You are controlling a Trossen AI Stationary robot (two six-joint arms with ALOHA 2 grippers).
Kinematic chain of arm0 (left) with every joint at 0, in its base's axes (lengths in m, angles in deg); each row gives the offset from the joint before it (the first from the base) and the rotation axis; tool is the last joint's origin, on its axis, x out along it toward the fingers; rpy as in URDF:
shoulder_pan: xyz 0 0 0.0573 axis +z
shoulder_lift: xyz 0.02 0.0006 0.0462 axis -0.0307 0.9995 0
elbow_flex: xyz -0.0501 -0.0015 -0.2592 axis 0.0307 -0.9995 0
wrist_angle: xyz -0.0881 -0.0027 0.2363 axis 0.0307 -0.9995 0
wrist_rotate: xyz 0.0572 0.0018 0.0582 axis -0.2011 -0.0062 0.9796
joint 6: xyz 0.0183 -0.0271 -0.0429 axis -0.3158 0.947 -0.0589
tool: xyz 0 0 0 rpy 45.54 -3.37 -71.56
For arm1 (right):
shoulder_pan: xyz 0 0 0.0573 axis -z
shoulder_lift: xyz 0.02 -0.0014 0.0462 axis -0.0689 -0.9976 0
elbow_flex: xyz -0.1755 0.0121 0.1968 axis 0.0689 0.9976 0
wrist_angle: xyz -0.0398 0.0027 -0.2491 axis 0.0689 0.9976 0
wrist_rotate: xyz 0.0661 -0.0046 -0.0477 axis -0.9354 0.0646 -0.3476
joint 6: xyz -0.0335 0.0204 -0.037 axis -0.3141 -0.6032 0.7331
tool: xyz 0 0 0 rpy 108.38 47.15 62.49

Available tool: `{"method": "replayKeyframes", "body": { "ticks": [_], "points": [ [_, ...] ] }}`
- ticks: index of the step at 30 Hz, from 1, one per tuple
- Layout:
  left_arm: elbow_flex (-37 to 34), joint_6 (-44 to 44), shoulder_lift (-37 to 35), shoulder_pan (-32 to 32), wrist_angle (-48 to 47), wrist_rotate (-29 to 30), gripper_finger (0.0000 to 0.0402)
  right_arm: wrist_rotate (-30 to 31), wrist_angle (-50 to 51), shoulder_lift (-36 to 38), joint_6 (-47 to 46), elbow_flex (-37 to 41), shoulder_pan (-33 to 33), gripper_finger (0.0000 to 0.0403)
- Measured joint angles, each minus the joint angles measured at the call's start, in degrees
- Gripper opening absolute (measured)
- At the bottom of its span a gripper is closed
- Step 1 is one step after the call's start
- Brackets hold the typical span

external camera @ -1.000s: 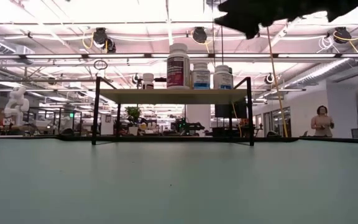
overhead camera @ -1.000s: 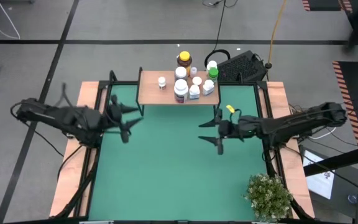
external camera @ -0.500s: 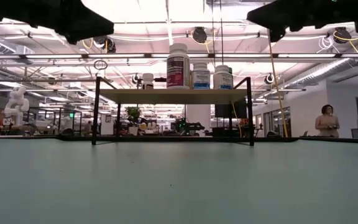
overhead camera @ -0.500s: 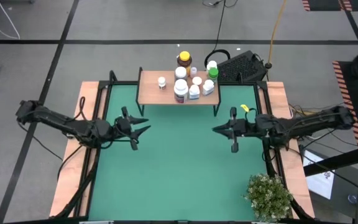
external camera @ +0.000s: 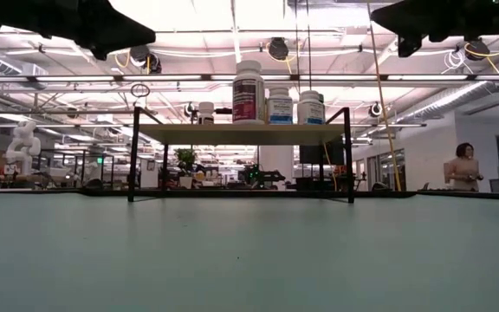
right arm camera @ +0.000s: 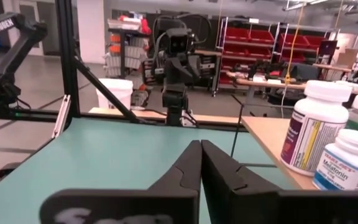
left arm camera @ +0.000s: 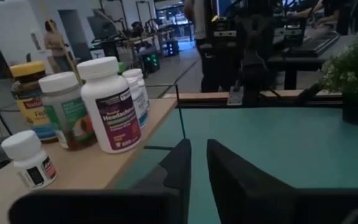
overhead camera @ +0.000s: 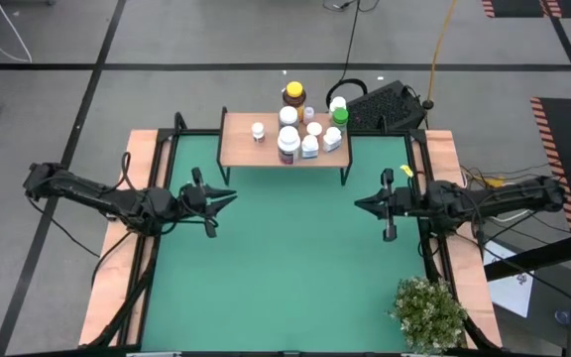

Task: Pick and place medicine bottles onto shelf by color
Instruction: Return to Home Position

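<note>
One low light-wood shelf on thin black legs (overhead camera: 241,151) stands at twelve o'clock on the green table mat (overhead camera: 276,283). The small medicine bottles (overhead camera: 309,147) crowd the half of the board toward one o'clock.

From above I count ten:
- One is an amber bottle with a yellow cap (overhead camera: 293,94), at the far edge.
- One is a green-capped bottle (overhead camera: 340,116), at the far right corner.
- Eight are white-capped, and the largest of them, with a purple label (overhead camera: 287,142), is at the near edge.
- A tiny white bottle (overhead camera: 258,130) stands alone on the board, apart from the rest on their nine o'clock side.

Whether the amber and green-capped bottles rest on the board or just behind it cannot be told from above.

There are two grippers, both raised clear of the mat and well apart from the shelf.
- The left gripper (overhead camera: 230,194) hangs at nine o'clock, pointing toward three. Its fingers (left arm camera: 180,165) are drawn in to a narrow slit and clasp nothing.
- The right gripper (overhead camera: 359,203) hangs at three o'clock, pointing toward nine. Its fingers (right arm camera: 188,165) are pressed almost tip to tip, also with nothing between them.

The two grippers face each other across the middle of the mat, touching no bottle.

One leafy potted plant (overhead camera: 429,309) sits at the five o'clock corner.
</note>
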Motion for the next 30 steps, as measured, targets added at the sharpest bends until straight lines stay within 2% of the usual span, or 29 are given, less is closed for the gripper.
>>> {"method": "replayKeyframes", "body": {
  "ticks": [12, 20, 24, 30],
  "points": [
    [-2.58, -0.28, 0.04, 0.0, 1.85, -0.11, 0.0004, 0.04, 1.18, 2.66, 0.22, 0.22, 0.02, 0.0],
    [-2.99, -0.66, -0.59, 0.0, 1.99, -0.11, 0.0022, 0.08, 3.67, 5.67, 1.09, 0.22, 0.02, 0.0],
    [-2.99, -0.99, -5.8, -0.3, 0.73, -0.11, 0.0015, 0.24, 5.82, 7.77, 1.05, 0.22, 0.02, 0.0],
    [-2.99, -0.23, -15.37, -1.48, -8.24, -0.09, 0.0006, 0.24, 8.89, 10.44, -0.29, 0.22, 0.02, 0.0]
  ]
}}
